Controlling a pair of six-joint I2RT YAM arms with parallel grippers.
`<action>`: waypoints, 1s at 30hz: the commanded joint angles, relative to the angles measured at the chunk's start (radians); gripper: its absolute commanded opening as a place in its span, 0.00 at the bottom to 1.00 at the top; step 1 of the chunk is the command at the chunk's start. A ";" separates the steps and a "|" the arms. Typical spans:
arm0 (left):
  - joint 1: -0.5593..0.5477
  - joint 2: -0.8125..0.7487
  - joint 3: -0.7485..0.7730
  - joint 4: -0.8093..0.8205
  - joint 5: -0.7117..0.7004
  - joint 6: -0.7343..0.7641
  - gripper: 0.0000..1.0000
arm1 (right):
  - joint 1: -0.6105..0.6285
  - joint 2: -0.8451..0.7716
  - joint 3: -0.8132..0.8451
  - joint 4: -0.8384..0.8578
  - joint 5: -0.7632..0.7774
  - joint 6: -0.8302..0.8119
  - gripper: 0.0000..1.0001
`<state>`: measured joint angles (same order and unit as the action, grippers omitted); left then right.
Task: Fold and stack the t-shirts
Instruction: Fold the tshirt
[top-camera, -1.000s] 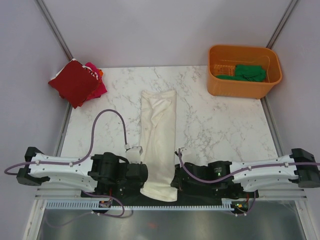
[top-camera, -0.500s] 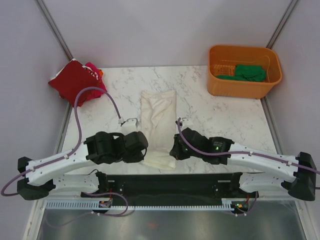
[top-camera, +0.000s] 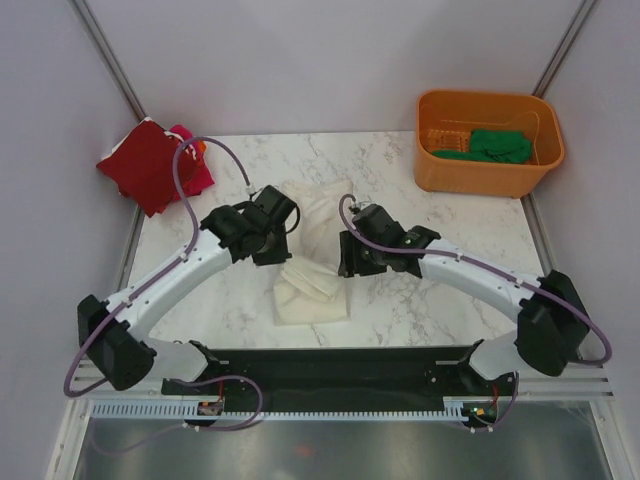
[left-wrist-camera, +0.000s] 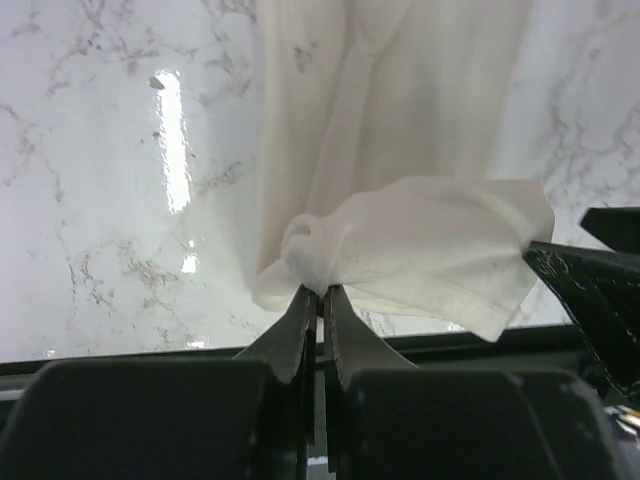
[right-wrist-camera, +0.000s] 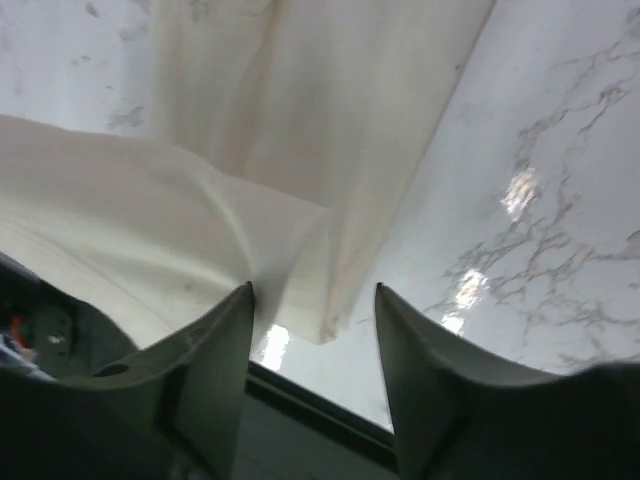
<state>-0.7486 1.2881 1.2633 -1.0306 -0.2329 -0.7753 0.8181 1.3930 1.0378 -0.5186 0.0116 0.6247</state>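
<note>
Two end effectors, left (left-wrist-camera: 320, 292) pinching cream-white t-shirt (top-camera: 310, 298) (right (right-wrist-camera: 315, 292) parted)

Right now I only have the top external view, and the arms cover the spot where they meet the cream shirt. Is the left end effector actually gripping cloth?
Observer: Yes. In the left wrist view the left end effector is pinched shut on a bunched bit of the cream t-shirt.
Reviewer: And the right end effector?
Observer: The right wrist view shows its fingers standing apart. The shirt's edge shows in the gap, not clamped.
Reviewer: What's under the gripped flap?
Observer: The shirt's flat part, lying on the marble table.
</note>
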 joint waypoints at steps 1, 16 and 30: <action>0.095 0.092 0.039 0.058 0.025 0.114 0.02 | -0.092 0.114 0.051 -0.014 -0.077 -0.094 0.64; 0.394 0.793 0.831 0.090 0.397 0.372 0.96 | -0.307 0.184 0.263 -0.069 -0.125 -0.184 0.67; 0.393 0.021 0.153 0.096 0.259 0.435 0.91 | -0.031 0.225 0.111 0.061 -0.331 -0.163 0.23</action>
<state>-0.3576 1.4109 1.5429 -0.9043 0.0711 -0.3981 0.7906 1.5776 1.1519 -0.5030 -0.3386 0.4526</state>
